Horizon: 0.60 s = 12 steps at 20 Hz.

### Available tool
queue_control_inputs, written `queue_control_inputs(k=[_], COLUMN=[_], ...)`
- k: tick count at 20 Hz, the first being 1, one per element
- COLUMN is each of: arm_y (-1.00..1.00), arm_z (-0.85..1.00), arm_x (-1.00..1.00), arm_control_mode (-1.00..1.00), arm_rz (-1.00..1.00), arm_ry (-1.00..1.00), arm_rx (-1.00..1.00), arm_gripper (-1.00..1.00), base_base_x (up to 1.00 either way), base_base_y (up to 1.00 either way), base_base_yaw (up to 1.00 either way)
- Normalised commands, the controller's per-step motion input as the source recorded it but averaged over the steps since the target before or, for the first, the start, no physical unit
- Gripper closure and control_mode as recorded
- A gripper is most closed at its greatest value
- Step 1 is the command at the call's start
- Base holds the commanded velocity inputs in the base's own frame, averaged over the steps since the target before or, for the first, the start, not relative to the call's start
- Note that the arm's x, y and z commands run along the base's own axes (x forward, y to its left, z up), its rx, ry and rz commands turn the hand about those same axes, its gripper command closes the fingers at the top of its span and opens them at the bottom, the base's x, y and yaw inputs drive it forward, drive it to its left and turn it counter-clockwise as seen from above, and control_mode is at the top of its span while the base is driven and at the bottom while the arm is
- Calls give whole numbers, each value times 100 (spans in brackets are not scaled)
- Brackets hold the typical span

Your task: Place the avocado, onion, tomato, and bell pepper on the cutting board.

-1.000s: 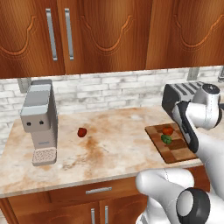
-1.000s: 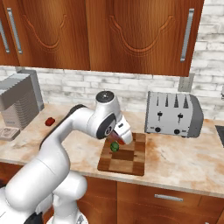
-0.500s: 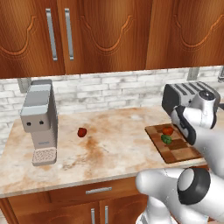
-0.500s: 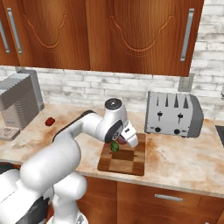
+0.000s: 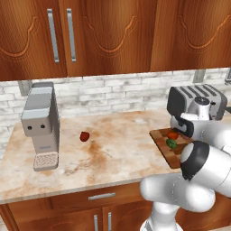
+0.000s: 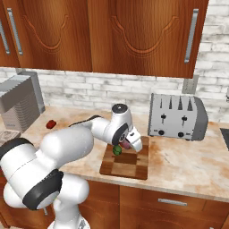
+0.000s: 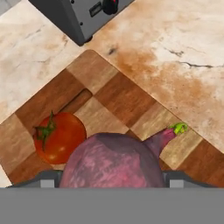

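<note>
Onion sits pinched in the gripper above the cutting board beside the tomato; next, lower and release it, leaving the bell pepper to fetch.

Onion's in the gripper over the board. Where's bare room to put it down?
Bare: the cutting board blocks between the tomato and the toaster, and the strip along the marble past the onion held in the gripper. Crowded: the side where tomato and avocado sit close together. The counter between board and bell pepper is bare for passing.
</note>
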Motion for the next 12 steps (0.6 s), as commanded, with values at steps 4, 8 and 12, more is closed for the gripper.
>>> queue_control_inputs(k=[4, 8, 12], arm_y=[-22, -27, -4], arm_z=[-31, -34, -38], arm_x=[2, 0, 17], arm_control_mode=[-100, -100, -100], arm_rz=[0, 0, 0], arm_ry=[9, 10, 13], arm_rx=[4, 5, 1], arm_gripper=[100, 100, 100], base_base_x=[0, 0, 0], base_base_y=[0, 0, 0], base_base_yaw=[0, 0, 0])
